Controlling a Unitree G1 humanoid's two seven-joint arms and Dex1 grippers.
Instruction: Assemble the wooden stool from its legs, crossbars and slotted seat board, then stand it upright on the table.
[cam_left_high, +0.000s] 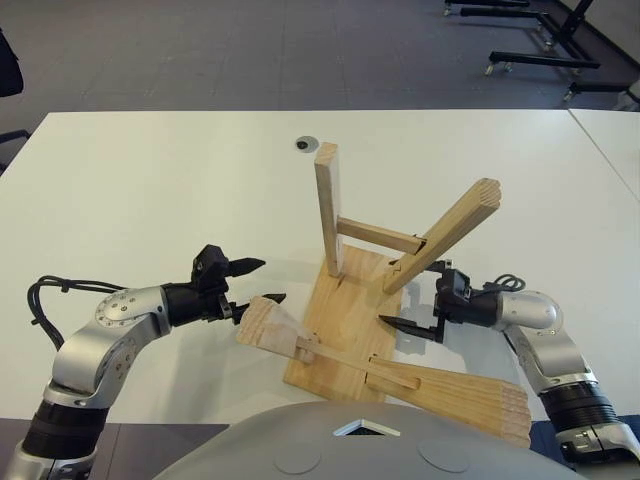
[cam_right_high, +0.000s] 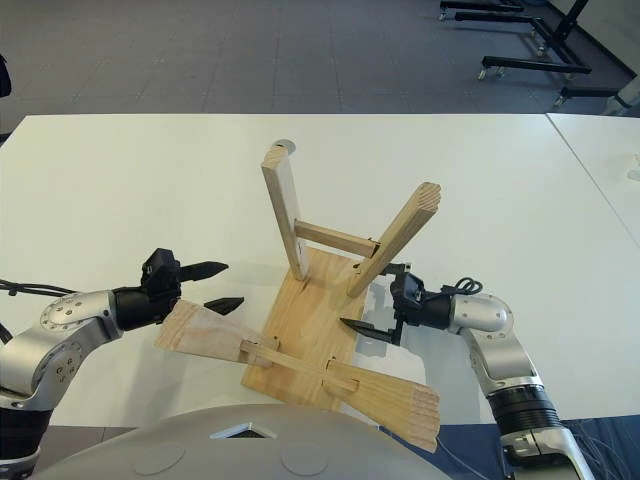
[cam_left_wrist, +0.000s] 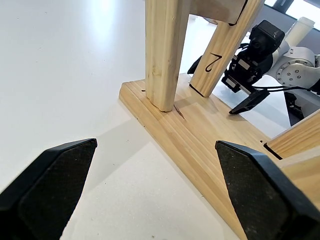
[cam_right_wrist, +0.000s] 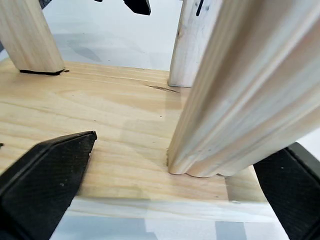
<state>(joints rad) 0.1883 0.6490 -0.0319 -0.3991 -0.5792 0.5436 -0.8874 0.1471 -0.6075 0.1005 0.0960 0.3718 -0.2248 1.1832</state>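
The slotted seat board (cam_left_high: 345, 300) lies flat on the white table. At its far end an upright leg (cam_left_high: 328, 205) and a tilted leg (cam_left_high: 445, 235) rise from it, joined by a crossbar (cam_left_high: 378, 235). Two more legs (cam_left_high: 268, 325) (cam_left_high: 460, 392) rise splayed at the near end, linked by a second crossbar (cam_left_high: 340, 355). My left gripper (cam_left_high: 268, 281) is open, just left of the board, with its lower fingertip close to the near left leg. My right gripper (cam_left_high: 415, 295) is open, its fingers (cam_right_wrist: 45, 175) on either side of the tilted leg's foot (cam_right_wrist: 240, 100).
A round cable grommet (cam_left_high: 305, 144) sits in the table beyond the stool. A second table (cam_left_high: 615, 130) adjoins at the right. Wheeled metal frames (cam_left_high: 540, 50) stand on the floor behind. Bare table spreads to the left and far side.
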